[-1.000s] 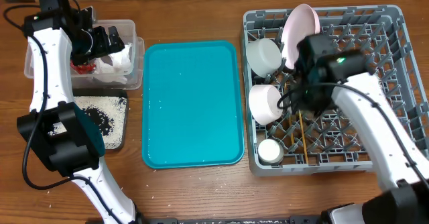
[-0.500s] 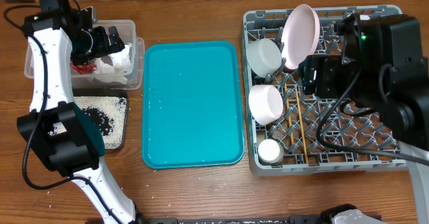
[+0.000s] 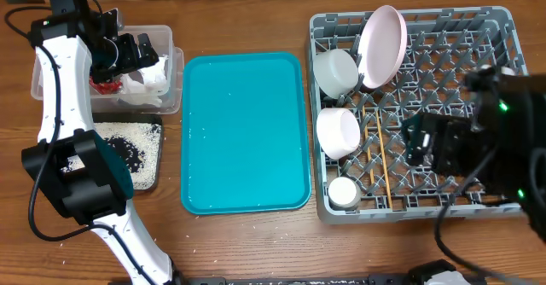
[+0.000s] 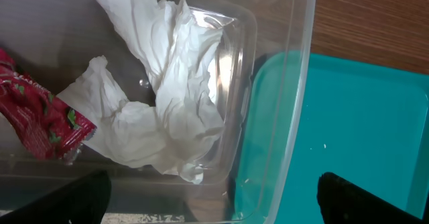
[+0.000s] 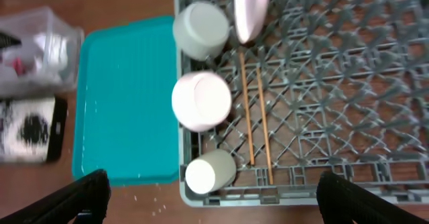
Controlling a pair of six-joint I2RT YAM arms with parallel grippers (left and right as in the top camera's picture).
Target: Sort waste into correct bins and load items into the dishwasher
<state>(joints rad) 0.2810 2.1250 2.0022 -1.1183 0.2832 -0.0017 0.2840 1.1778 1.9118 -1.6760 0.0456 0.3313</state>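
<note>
The grey dish rack (image 3: 503, 20) holds an upright pink plate (image 3: 381, 46), a grey-green bowl (image 3: 335, 70), a white bowl (image 3: 339, 131), a small white cup (image 3: 345, 192) and two chopsticks (image 3: 380, 161). My right gripper (image 3: 420, 144) is open and empty, high above the rack; its view shows the rack (image 5: 335, 83), the cup (image 5: 209, 172) and the chopsticks (image 5: 255, 110) far below the gripper (image 5: 221, 207). My left gripper (image 3: 128, 53) is open and empty over the clear tub (image 3: 171, 63). The tub holds the white napkin (image 4: 167, 96) and the red wrapper (image 4: 37, 120).
The teal tray (image 3: 247, 131) lies between tub and rack, bare but for a few specks. The black tray (image 3: 128, 153) in front of the tub holds white grains with dark bits. A few grains lie on the wooden table near the front edge.
My right arm has risen and moved from the rack's middle toward its front right, uncovering the upper parts of the chopsticks. The left arm has not moved.
</note>
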